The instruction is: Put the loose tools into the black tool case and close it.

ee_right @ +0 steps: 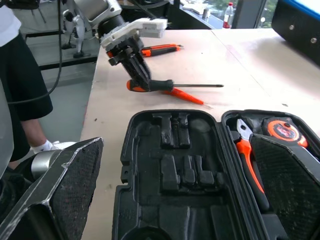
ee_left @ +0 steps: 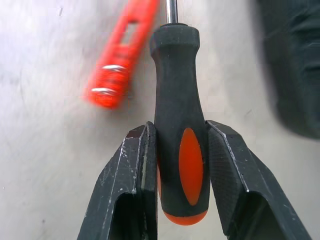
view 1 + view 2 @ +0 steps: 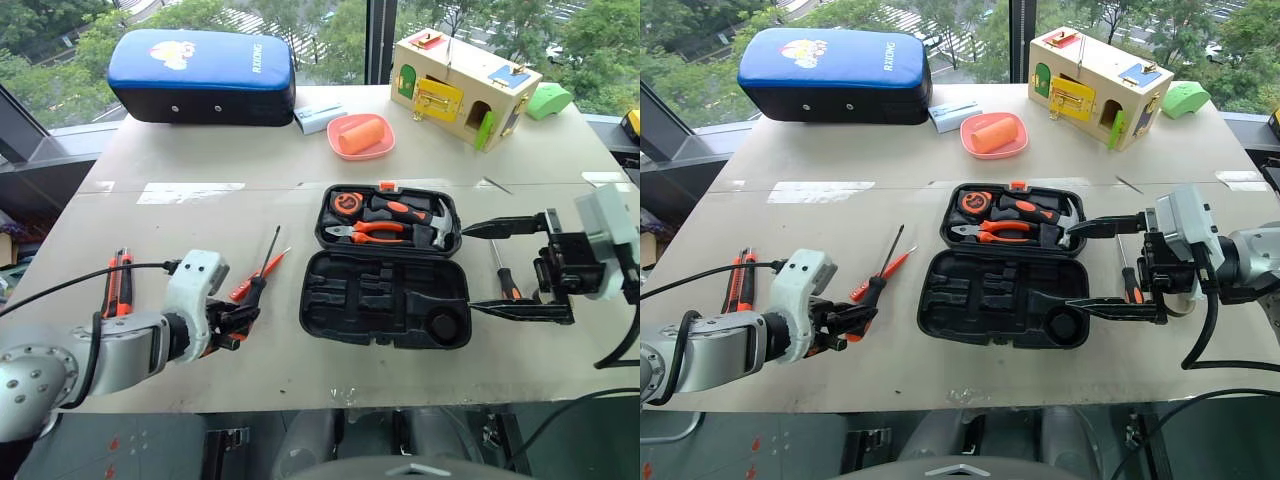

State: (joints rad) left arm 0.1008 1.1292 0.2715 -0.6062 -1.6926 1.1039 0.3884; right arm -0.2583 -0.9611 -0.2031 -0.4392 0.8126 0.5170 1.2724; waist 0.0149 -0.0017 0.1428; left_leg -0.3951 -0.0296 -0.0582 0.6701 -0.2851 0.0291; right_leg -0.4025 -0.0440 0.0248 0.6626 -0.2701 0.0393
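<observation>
Left wrist view, ribbed black end effector fingers pinching rubbery black-orange screwdriver

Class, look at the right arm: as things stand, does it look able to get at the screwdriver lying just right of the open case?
Probably yes. The screwdriver lies bare on the table between the open fingers of the right gripper, with nothing over it; the tool case sits just beside.

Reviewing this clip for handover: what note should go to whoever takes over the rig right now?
Left gripper: shut on the black-orange screwdriver, beside the slim orange tester.
Right gripper: open, empty, by the open tool case.
Utility knife lies on the table's left; second screwdriver lies right of the case.
Done: none of these loose tools is in the case.
Left: load all of them, close the case.
</observation>
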